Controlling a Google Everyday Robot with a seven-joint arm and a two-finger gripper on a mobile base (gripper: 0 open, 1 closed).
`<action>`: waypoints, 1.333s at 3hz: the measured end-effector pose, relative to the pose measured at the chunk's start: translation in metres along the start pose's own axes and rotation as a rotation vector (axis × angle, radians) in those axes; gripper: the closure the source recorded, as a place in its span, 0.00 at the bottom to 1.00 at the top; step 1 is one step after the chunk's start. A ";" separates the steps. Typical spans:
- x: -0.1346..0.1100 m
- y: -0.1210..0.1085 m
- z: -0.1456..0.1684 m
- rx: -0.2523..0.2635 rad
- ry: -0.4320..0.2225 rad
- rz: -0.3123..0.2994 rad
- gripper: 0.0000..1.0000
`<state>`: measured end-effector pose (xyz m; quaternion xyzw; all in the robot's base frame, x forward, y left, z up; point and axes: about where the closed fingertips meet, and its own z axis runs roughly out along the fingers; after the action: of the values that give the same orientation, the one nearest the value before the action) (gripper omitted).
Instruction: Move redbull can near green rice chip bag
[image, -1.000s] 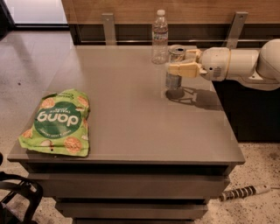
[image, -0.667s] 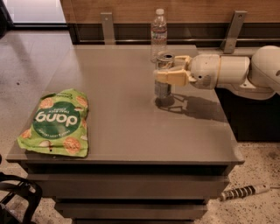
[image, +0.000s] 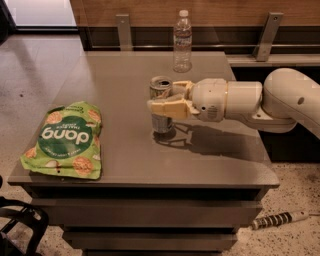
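The gripper (image: 162, 97) is over the middle of the grey counter (image: 125, 75), reaching in from the right on a thick white arm (image: 240, 100). Its tan fingers (image: 167, 107) are clamped on the can (image: 161, 86), one on the near side and one on the far side, crossing its middle so that only the shiny top and the lower end show. The can stands upright. Its base is at the counter's surface or just above it (I cannot tell which), with a dark shadow spreading right beneath the arm.

The bag (image: 65, 139) lies flat at the counter's front left corner, its dark green circle and white lettering facing up, upside down from this side. Its near edge reaches the counter's front rim. Can and bag are well apart, with bare counter between them.

A clear bottle (image: 182, 42) with a white cap stands upright near the back edge, behind the can and slightly right, not touching it or the gripper.

On the speckled floor (image: 295, 190) at lower right lies a striped cable-like thing (image: 280, 219).
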<state>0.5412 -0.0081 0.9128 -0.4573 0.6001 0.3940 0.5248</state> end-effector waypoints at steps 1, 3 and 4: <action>-0.004 0.023 0.014 -0.032 -0.005 -0.019 1.00; -0.001 0.053 0.035 -0.108 -0.016 -0.060 1.00; 0.008 0.059 0.040 -0.142 -0.012 -0.053 1.00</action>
<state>0.4946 0.0448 0.8991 -0.5067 0.5555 0.4242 0.5047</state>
